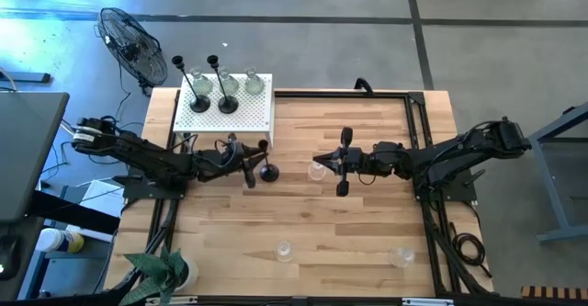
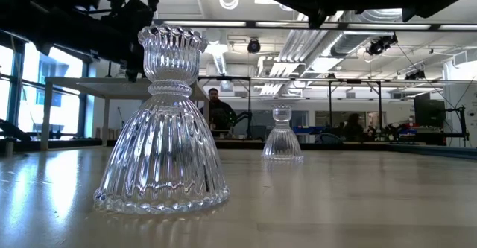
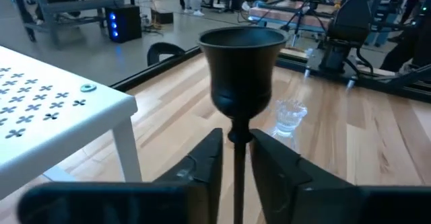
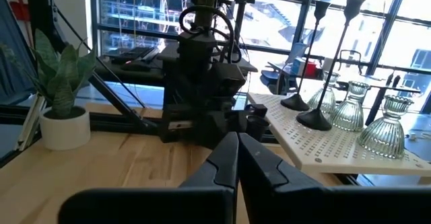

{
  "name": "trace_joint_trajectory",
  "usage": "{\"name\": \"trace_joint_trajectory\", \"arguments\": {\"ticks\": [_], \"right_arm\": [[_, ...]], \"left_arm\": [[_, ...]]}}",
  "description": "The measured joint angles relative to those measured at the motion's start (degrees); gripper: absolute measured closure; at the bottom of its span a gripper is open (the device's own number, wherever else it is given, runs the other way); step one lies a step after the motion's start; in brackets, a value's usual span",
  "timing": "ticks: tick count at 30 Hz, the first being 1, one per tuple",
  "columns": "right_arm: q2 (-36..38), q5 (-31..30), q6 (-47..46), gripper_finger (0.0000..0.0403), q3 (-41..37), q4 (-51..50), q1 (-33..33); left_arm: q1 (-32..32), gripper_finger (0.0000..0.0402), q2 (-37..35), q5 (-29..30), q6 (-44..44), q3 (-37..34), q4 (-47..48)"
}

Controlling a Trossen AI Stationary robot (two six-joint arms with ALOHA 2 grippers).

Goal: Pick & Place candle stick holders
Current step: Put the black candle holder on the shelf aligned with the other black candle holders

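Gripping the thin stem of a black candle stick holder [image 3: 239,76], the left gripper [image 3: 234,163] holds it upright on the bench [image 1: 367,223] beside the white stand [image 1: 257,122]. Next it likely needs lifting onto the stand with the others. Farther off, the right gripper [image 4: 237,160] waits shut.

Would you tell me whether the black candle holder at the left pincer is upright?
Upright: the black candle holder shows its cup uppermost, stem vertical between the left pincer fingers.

Beside your table [image 1: 349,223]: fan [image 1: 130,41] off its far-left corner, potted plant [image 1: 161,271] on its near-left corner, white stand [image 1: 248,115] far-left.
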State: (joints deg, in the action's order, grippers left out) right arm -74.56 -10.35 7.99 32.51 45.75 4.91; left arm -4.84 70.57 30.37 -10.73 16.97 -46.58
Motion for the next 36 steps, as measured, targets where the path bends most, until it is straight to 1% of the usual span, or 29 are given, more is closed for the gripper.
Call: {"name": "trace_joint_trajectory", "arguments": {"ticks": [6,11,15,26,29,32,36], "right_arm": [[-0.02,0.0,0.01,0.0401,0.0,-0.02,0.0],[-0.02,0.0,0.02,0.0402,0.02,-0.02,0.0],[-0.02,0.0,0.02,0.0401,0.02,-0.02,0.0],[-0.04,0.03,0.53,0.0401,0.02,0.01,0.02],[-0.04,0.04,0.73,0.0401,0.03,0.44,0.01],[-0.04,0.65,1.07,0.0402,0.07,0.98,0.01],[-0.04,1.75,1.25,0.0401,0.07,1.39,0.02]], "left_arm": [[-0.03,0.0377,0.0,0.0,0.58,0.0,-0.02],[-0.03,0.0379,-0.02,-2.58,0.41,0.0,-0.81],[-0.05,0.0357,-0.02,-4.46,-0.03,0.0,-0.84],[-0.03,0.0269,-0.02,-6.53,-1.14,0.0,0.83],[-0.03,0.026,-0.02,-6.38,0.61,0.02,-0.1],[0.57,0.0259,0.22,-4.76,1.51,0.01,-0.1],[2.71,0.0259,1.37,-7.15,1.07,0.02,-1.31]]}}
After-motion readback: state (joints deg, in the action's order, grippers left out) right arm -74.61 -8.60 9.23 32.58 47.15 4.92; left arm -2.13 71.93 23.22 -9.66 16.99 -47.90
